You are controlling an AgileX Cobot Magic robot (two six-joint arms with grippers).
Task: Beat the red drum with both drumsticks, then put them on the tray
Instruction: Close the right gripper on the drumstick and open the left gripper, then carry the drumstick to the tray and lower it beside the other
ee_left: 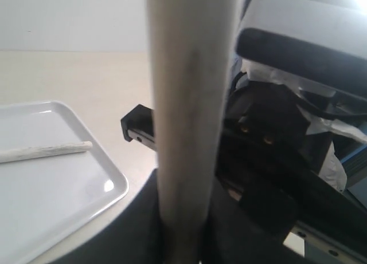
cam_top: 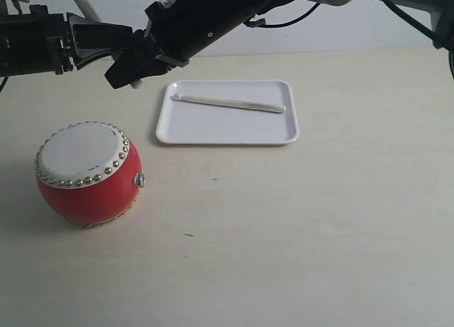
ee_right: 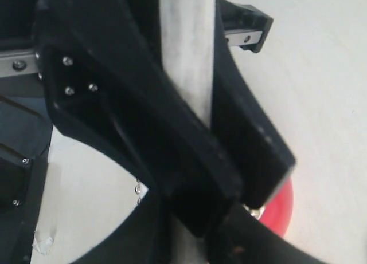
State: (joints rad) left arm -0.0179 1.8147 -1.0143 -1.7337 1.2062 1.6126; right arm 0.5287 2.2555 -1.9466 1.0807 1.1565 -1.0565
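Observation:
The red drum (cam_top: 89,174) stands on the table at the front left, and its red side (ee_right: 281,209) shows in the right wrist view. One drumstick (cam_top: 230,103) lies across the white tray (cam_top: 227,130). The other drumstick (ee_left: 192,103) is held in the air behind the drum, slanting up and to the left. My left gripper (cam_top: 106,47) is shut on it. My right gripper (cam_top: 131,70) has reached across and is shut on its lower part (ee_right: 186,46), and the tip pokes out below.
The tray (ee_left: 34,218) with its drumstick (ee_left: 46,152) lies just right of the two grippers. Pale tabletop stretches to the right and front. A white wall runs behind the table.

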